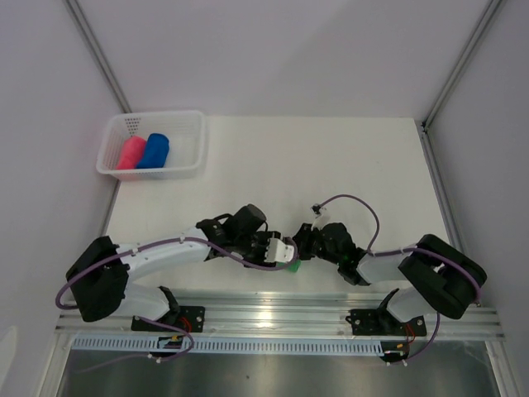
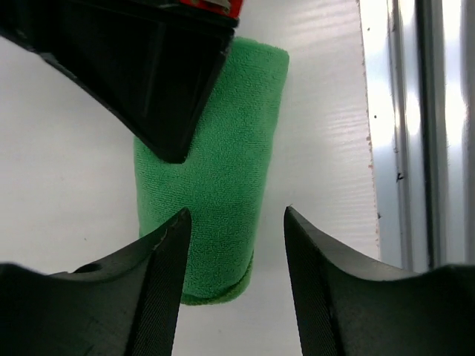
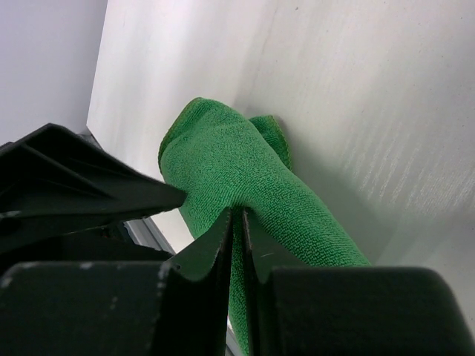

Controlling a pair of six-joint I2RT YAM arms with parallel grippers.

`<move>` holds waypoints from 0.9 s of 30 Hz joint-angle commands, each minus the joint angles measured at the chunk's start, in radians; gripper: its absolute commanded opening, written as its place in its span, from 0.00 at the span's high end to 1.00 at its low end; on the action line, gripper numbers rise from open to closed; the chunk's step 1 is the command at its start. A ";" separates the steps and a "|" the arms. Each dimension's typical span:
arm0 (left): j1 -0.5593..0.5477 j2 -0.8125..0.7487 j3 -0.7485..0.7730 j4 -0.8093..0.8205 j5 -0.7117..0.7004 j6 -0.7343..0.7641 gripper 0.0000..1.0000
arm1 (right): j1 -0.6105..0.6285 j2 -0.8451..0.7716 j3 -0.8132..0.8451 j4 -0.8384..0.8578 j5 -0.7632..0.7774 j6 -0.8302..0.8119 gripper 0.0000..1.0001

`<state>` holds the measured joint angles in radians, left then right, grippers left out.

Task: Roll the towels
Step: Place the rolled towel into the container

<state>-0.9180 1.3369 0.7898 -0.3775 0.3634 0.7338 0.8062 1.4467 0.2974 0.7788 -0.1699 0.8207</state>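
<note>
Left jaws: parted, over one end of the rolled green towel [image 2: 223, 148].
Right jaws: nearly closed, pinching its fabric.
Green towel: lying on the table [image 2: 326, 111].

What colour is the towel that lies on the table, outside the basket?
The towel is plain bright green; the left wrist view shows it best.

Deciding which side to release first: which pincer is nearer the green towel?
Right. The right pincer is shut on a fold of the green towel, so it touches it. The left pincer stands open over the roll; whether it touches is unclear.
</note>
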 commanded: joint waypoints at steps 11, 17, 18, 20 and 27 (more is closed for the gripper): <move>-0.087 0.123 -0.023 0.163 -0.176 0.148 0.31 | -0.009 0.046 0.002 -0.039 -0.002 -0.005 0.88; -0.088 0.194 0.008 0.112 -0.149 0.139 0.29 | -0.030 0.057 0.000 -0.035 -0.025 0.005 0.88; -0.088 0.205 0.014 0.097 -0.150 0.135 0.29 | -0.036 0.058 -0.001 -0.032 -0.028 0.011 0.88; -0.088 0.232 0.022 0.089 -0.156 0.131 0.25 | -0.041 0.058 -0.004 -0.020 -0.031 0.017 0.88; -0.085 0.326 0.078 0.037 -0.192 0.110 0.29 | -0.050 0.018 0.006 -0.027 -0.062 0.023 0.86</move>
<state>-0.9993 1.6054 0.8448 -0.2588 0.1890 0.8619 0.7597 1.4826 0.2996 0.7792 -0.2077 0.8402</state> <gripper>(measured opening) 0.716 0.133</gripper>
